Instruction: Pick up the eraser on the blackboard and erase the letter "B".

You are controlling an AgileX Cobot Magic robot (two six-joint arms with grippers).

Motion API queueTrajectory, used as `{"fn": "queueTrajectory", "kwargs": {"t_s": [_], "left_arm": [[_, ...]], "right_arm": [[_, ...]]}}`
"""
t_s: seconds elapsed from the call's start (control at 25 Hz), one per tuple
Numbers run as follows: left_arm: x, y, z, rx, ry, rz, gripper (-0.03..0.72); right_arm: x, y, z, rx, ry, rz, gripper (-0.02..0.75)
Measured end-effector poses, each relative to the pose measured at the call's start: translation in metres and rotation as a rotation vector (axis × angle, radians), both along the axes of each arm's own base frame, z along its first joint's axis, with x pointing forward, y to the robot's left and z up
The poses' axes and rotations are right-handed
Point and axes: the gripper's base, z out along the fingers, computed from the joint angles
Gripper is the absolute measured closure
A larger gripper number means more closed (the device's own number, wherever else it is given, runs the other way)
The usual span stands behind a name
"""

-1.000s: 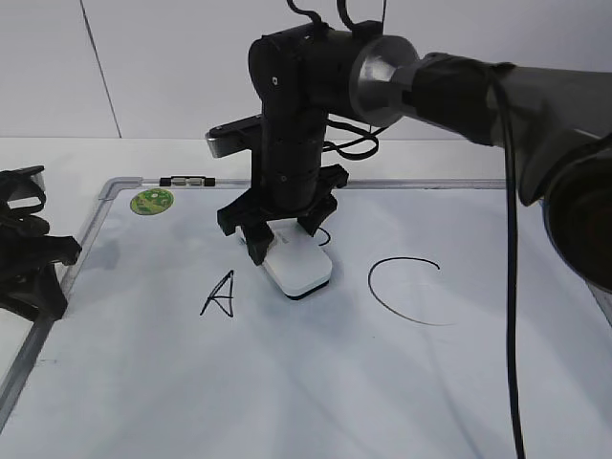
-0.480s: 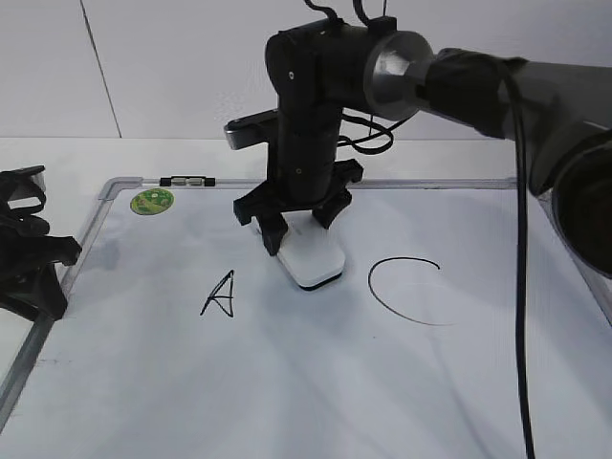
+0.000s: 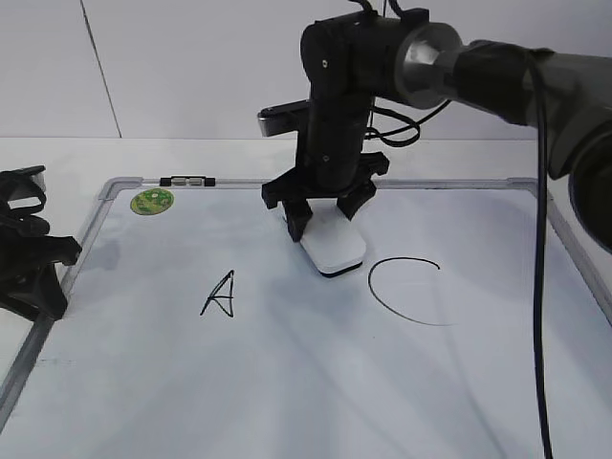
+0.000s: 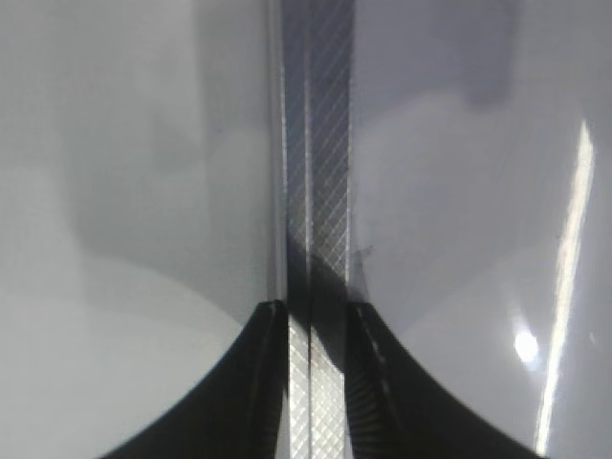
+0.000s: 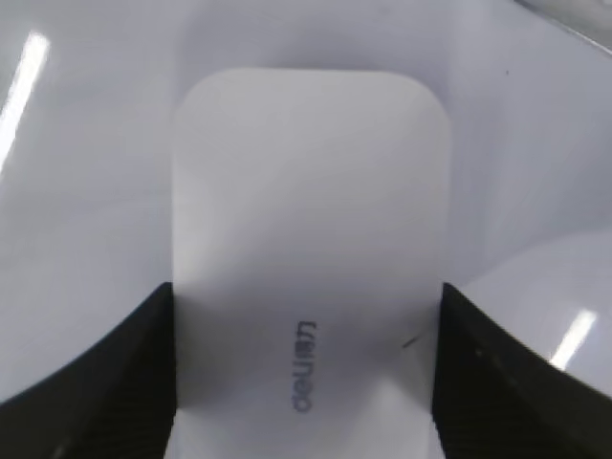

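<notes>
The white eraser (image 3: 333, 247) lies flat on the blackboard (image 3: 287, 382), between the "A" and the "C". My right gripper (image 3: 323, 220) stands over it from above, shut on its two long sides. In the right wrist view the eraser (image 5: 311, 239) fills the gap between the black fingers of my right gripper (image 5: 306, 382), grey lettering upward. No letter "B" shows; the spot under the eraser and gripper is hidden. My left gripper (image 3: 57, 277) sits at the board's left edge. In the left wrist view my left gripper (image 4: 316, 382) is closed narrowly on the board's metal frame (image 4: 320, 143).
A handwritten "A" (image 3: 220, 294) is left of the eraser and a large "C" (image 3: 406, 290) right of it. A green round sticker (image 3: 151, 201) sits in the board's far left corner. The right arm's cable hangs down the right side.
My right gripper has slid the eraser to the right and slightly away across the board. The dark marker curve beside the eraser one second ago no longer shows. The left gripper has not moved.
</notes>
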Motion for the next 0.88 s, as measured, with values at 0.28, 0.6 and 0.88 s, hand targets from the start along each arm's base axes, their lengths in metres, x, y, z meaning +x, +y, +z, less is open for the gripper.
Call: {"fn": "queueTrajectory", "kwargs": {"t_s": [0.28,0.6,0.88], "left_arm": [[0.000,0.000,0.000,0.000,0.000,0.000,0.545],[0.000,0.000,0.000,0.000,0.000,0.000,0.545],[0.000,0.000,0.000,0.001,0.002,-0.002,0.545]], "right_arm": [[0.007,-0.012,0.000,0.006,0.003,-0.033,0.200],[0.011,-0.019,0.000,0.014,0.008,-0.056,0.200],[0.008,-0.014,0.000,0.043,0.022,-0.048,0.200]]}}
